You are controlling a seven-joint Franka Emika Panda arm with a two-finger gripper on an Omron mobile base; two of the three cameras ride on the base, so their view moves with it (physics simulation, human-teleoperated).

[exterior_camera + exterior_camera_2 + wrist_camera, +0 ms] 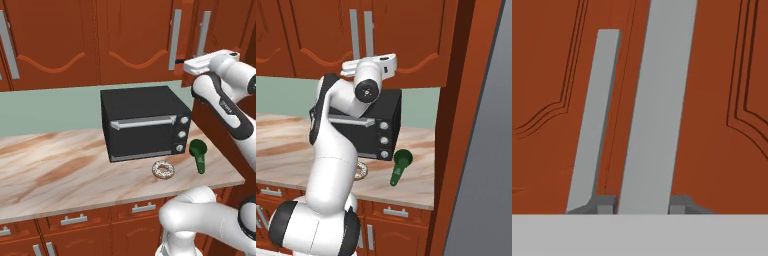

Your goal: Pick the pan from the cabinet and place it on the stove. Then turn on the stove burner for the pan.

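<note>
The cabinet [140, 35] is a row of reddish-brown wall doors above the counter, and the one I hold is slightly open. My gripper [643, 205] is up against one door, with a dark fingertip on each side of its long vertical silver bar handle [654, 100], shut on it. From the left base the gripper [179, 63] meets that handle [175, 32] near its lower end. From the right base the white hand [371, 65] hides the fingers in front of the cabinet [406, 40]. The pan is hidden. The stove is out of view.
A black toaster oven [145, 122] stands on the marble counter [55, 165] below the hand. A sprinkled doughnut [163, 169] and a green scoop [199, 152] lie in front of it. A second silver handle [594, 115] runs beside the gripped one. A tall wooden panel [466, 125] closes the right side.
</note>
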